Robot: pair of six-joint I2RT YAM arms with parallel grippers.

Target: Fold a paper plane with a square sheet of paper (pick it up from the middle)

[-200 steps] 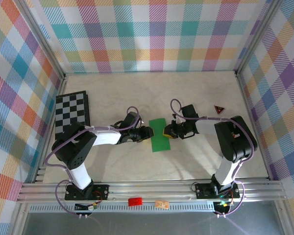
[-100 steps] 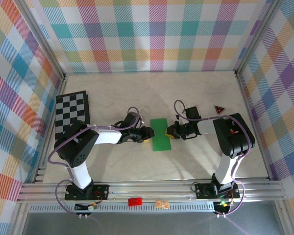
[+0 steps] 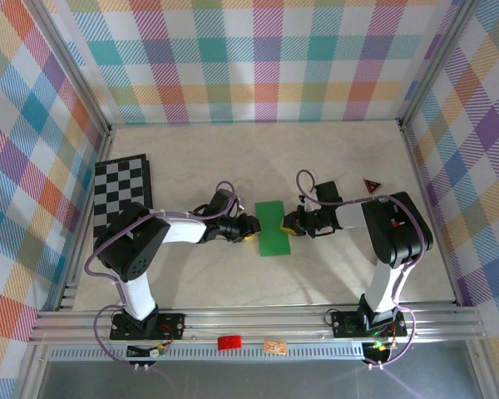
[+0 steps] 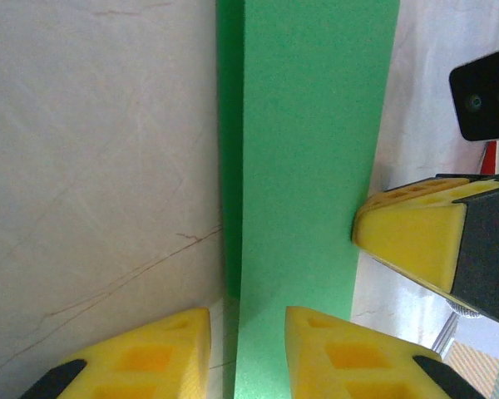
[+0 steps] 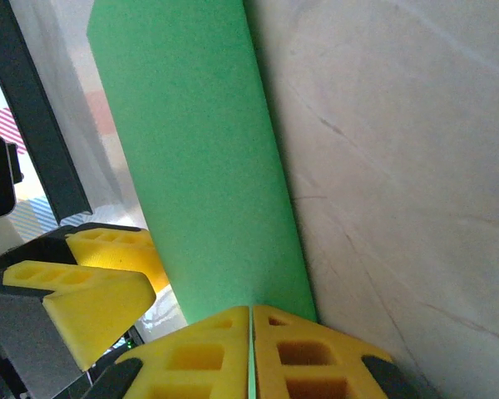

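the sheet of green paper (image 3: 271, 229) is lying on the desk (image 3: 233, 158) near its middle, between the two claws. from above it is showing as a narrow rectangle, longer from far to near than from left to right. in the left wrist view a darker green band is running along one long edge of the sheet (image 4: 316, 166).

the left claw (image 3: 249, 228) is sitting low at the sheet's left edge. in its own camera the left claw (image 4: 246, 314) is standing with its jaws apart, the two yellow fingers (image 4: 141, 353) lying either side of that long edge, so the paper's edge is passing through the gap with nothing pinched.

the right claw (image 3: 288, 223) is meeting the sheet's right edge from the other side. in the right wrist view the right claw (image 5: 251, 309) is pressing its yellow pads (image 5: 200, 353) tight together, with only a thin seam between them, and the green sheet (image 5: 200, 158) is running under both pads, so it is not gripping the paper's edge.

a black-and-white chessboard (image 3: 123, 195) is lying well apart at the left side of the desk, and a small red-and-black triangle (image 3: 372, 185) is sitting toward the right, farther back than the right claw.
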